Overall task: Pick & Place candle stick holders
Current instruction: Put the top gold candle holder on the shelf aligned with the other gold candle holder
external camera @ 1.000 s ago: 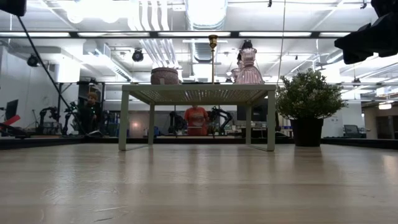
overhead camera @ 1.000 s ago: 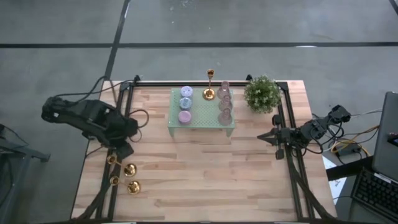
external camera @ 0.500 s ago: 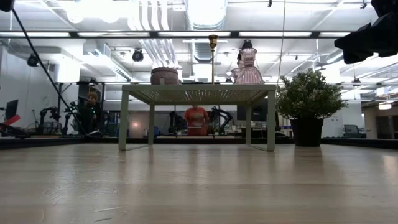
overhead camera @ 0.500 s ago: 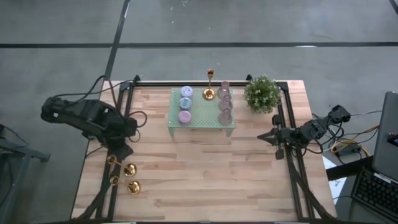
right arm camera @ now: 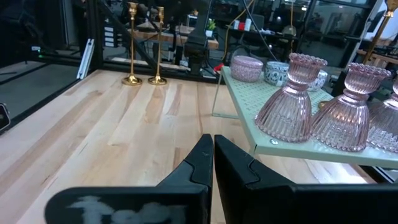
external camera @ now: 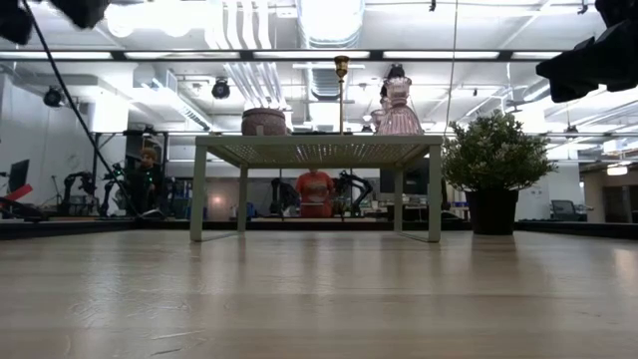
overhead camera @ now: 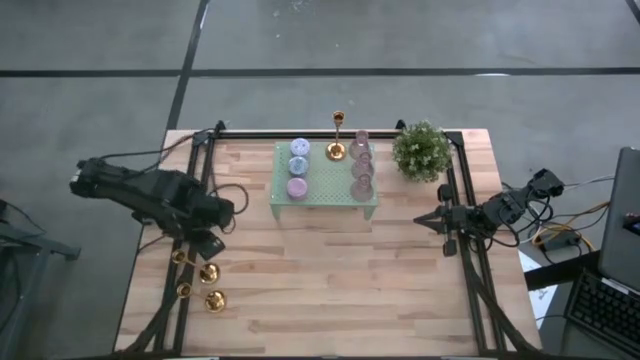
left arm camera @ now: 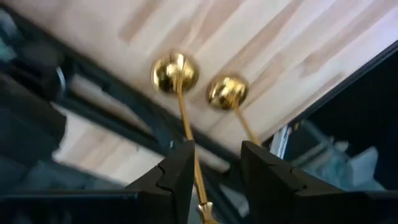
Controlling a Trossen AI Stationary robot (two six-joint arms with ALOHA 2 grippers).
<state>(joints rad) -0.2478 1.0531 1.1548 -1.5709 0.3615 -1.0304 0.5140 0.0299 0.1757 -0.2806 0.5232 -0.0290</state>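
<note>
The left pincer (left arm camera: 214,171), fingers spread, hovers above two gold candle holders (overhead camera: 207,272) at the worktop's (overhead camera: 330,270) left edge, lined up to grasp one. The right pincer (right arm camera: 213,155), pressed together, waits rightward.

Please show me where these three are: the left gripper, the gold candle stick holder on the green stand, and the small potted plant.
left gripper (overhead camera: 207,243): high view, between its fingertips, above the two floor-level holders.
candle stick holder (overhead camera: 336,152): high view, on its round base.
potted plant (overhead camera: 421,150): high view, on the middle of its leaves.
</note>
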